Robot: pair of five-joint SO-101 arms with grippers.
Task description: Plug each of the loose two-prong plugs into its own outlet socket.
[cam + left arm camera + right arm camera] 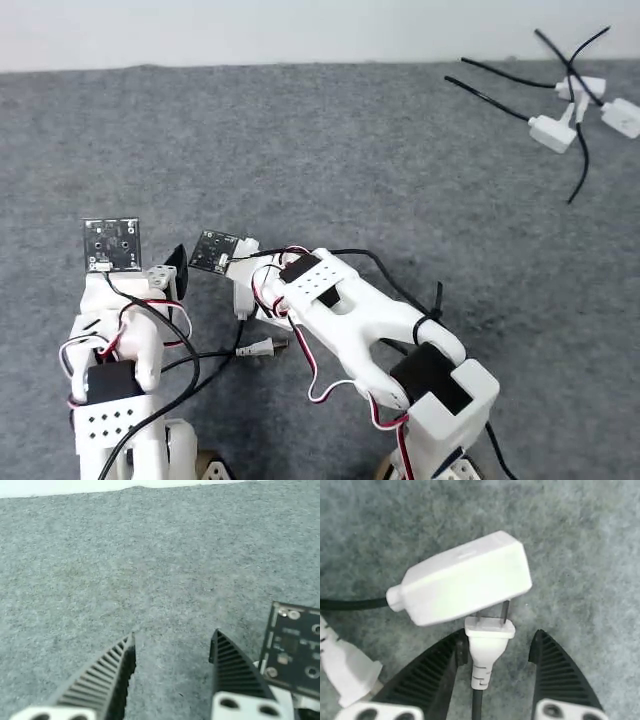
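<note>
A white outlet socket (465,585) on a black cord lies on the grey carpet. A white two-prong plug (487,637) points into it, and bare metal of both prongs shows between the two bodies. My right gripper (498,639) is open and straddles this plug, one finger (442,667) close against the plug's side. A second white plug (347,667) lies beside that finger. In the high view a loose plug (262,348) lies between the two arms. My left gripper (172,655) is open over bare carpet, nothing between its fingers.
Several more white sockets and plugs (555,130) with black cords lie tangled at the far right corner of the carpet (350,150). The right arm's camera board (295,650) sits close beside my left gripper. Loose cables trail around both arm bases.
</note>
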